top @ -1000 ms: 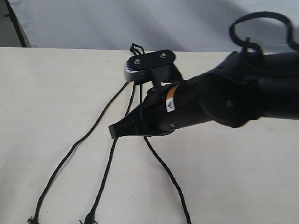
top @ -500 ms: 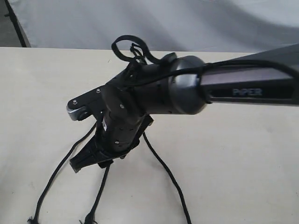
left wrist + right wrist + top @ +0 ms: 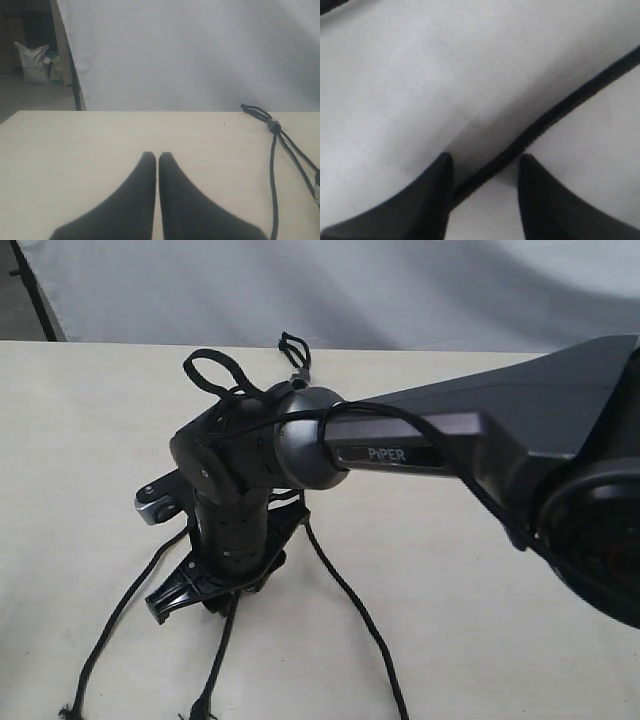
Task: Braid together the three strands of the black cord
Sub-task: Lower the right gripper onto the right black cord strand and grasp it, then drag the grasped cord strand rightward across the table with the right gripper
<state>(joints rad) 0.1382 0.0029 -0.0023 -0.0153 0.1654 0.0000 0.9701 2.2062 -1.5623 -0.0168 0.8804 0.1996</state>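
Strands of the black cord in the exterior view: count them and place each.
3. The left strand runs to the lower left, the middle strand straight down below the arm, the right strand to the lower edge. The arm hides their upper parts.

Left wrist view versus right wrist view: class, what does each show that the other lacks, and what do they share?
Only the left wrist view: the short loop and small grey band of the thin black cord, a white backdrop, the left pincer shut. Only the right: the right pincer open, one black strand running between its fingers. Both: the pale table and black cord.
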